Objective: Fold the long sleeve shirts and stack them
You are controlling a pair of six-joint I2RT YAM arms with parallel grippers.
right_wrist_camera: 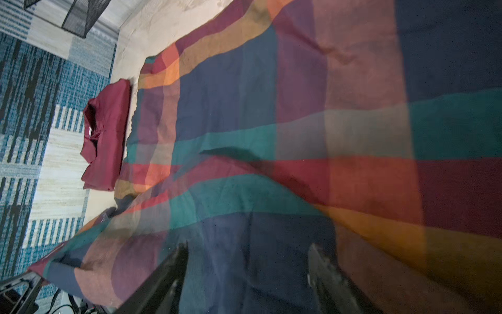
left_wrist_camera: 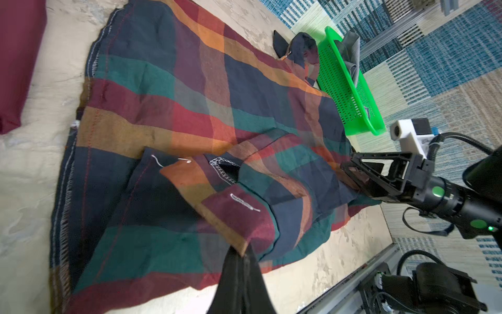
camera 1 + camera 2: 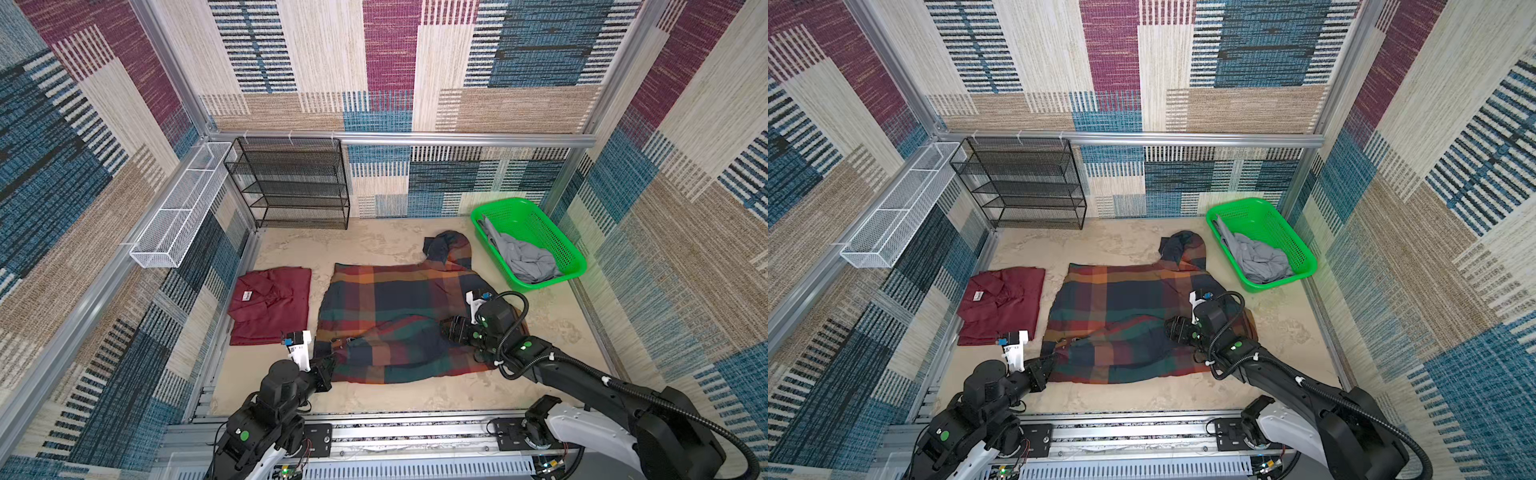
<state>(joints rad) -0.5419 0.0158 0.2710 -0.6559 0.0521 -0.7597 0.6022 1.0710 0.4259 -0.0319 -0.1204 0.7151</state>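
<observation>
The beige tabletop (image 3: 374,399) carries everything. Largest on it is the plaid shirt (image 3: 395,307) (image 3: 1121,307) (image 2: 190,108) (image 1: 298,108), in navy, teal, orange and red, spread flat across the middle. One sleeve is folded over its near part and a navy bunch of cloth pokes out at the far right corner.

A black mesh shelf rack (image 3: 291,183) stands against the back wall. A long white mesh tray (image 3: 178,216) hangs on the left wall.

A green plastic basket (image 3: 536,228) (image 3: 1271,226) sits at the far right, just beside the plaid shirt. The grey shirt (image 3: 528,257) (image 3: 1258,257) (image 2: 351,51) lies crumpled inside it.

The maroon shirt (image 3: 270,307) (image 3: 1000,307) (image 1: 106,130) lies folded to the left of the plaid one, with a strip of bare table between them.

The right gripper (image 3: 453,328) (image 3: 1177,328) (image 2: 353,176) (image 1: 247,258) is low over the right part of the plaid shirt. Its fingers stand wide apart with navy cloth showing between them.

The left gripper (image 3: 330,359) (image 3: 1050,359) (image 2: 241,252) is at the shirt's near left edge. Its fingers are pressed together on the sleeve cuff, which carries a white-stitched buttonhole (image 2: 244,202).

A small white label (image 3: 247,296) (image 3: 978,296) sits by the maroon collar, its print too small to read
</observation>
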